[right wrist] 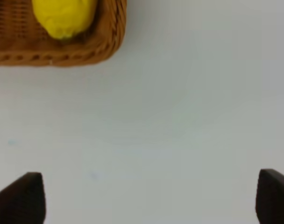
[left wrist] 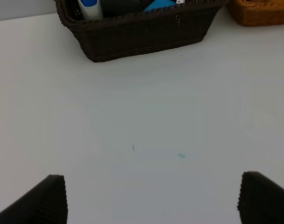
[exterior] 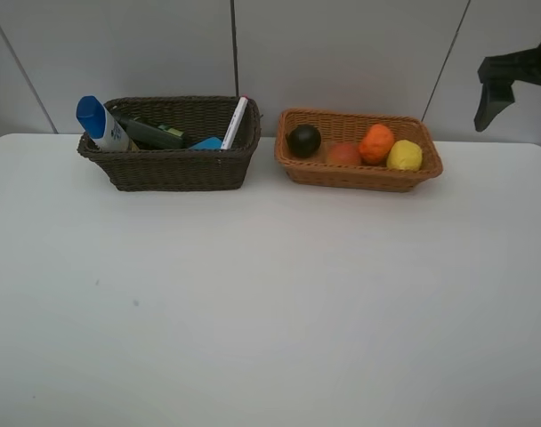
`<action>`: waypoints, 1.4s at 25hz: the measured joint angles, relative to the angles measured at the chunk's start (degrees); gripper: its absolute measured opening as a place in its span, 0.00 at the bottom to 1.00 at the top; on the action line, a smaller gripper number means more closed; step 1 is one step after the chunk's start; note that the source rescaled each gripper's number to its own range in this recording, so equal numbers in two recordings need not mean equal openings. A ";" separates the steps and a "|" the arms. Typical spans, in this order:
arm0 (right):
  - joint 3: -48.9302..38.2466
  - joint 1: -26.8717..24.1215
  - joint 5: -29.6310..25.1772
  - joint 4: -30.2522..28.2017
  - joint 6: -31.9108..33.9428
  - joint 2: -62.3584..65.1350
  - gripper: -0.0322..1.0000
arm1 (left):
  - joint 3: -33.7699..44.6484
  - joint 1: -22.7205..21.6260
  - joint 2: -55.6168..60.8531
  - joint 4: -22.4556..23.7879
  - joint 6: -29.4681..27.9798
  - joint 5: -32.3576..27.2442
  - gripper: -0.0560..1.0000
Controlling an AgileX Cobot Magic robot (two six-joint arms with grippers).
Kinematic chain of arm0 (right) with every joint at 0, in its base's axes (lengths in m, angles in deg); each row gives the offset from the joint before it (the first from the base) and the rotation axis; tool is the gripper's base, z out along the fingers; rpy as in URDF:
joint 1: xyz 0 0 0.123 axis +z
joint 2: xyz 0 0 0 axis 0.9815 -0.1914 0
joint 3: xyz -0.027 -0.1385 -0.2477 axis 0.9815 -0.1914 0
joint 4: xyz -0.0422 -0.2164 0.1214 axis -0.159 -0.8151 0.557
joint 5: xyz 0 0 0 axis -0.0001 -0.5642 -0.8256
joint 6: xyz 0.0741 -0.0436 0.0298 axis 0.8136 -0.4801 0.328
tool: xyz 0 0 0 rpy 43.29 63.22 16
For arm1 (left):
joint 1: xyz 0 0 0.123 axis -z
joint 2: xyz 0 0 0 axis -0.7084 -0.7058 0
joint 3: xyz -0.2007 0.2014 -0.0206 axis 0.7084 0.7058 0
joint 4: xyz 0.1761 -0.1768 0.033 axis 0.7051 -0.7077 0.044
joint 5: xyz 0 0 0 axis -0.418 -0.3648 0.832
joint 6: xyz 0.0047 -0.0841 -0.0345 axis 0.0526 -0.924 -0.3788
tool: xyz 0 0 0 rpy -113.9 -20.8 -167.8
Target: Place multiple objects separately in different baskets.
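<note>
Two rectangular woven wicker baskets sit side by side, near but not touching, toward the top of the high view on a smooth, matte white table (exterior: 270, 302). The dark brown basket (exterior: 177, 169) is at upper left of centre, with a coarse weave and a braided rim. The light orange-tan basket (exterior: 359, 173) is just right of it, shallower, with flared walls.

The dark basket holds four things that can be counted: a white bottle with a glossy blue cap (exterior: 100, 123) leaning at its left end, a dark grey-green box-shaped bottle (exterior: 150, 133) lying slanted behind it, a white marker (exterior: 236, 122) propped against the right wall, and a bright blue piece (exterior: 206, 143) whose shape is mostly hidden.

The tan basket holds four rounded fruits in a row: a dark, shiny mangosteen (exterior: 303, 140), a red-orange fruit (exterior: 343, 154) sunk low, a knobbly orange (exterior: 375, 143), and a lemon (exterior: 404, 156) at the right end.

In the left wrist view the left pincer (left wrist: 151, 200) hangs over bare table, its two dark ribbed fingertips (left wrist: 51, 198) far apart, holding nothing. The right pincer (right wrist: 151, 198) is likewise spread wide and empty above the table near the tan basket's corner. Part of a black arm (exterior: 511, 80) shows at the upper right edge of the high view.
</note>
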 joint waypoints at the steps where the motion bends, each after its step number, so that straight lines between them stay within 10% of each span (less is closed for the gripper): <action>1: -3.08 0.00 -0.13 0.10 0.05 3.65 1.00 | 0.00 0.00 0.00 0.00 0.00 0.00 0.85; 19: -37.43 0.00 -1.71 2.86 0.00 72.81 1.00 | 0.00 0.00 0.00 0.00 0.00 0.00 0.85; 35: -45.56 0.00 -0.29 4.76 -5.74 89.18 1.00 | 0.00 0.00 0.00 0.00 0.00 0.00 0.85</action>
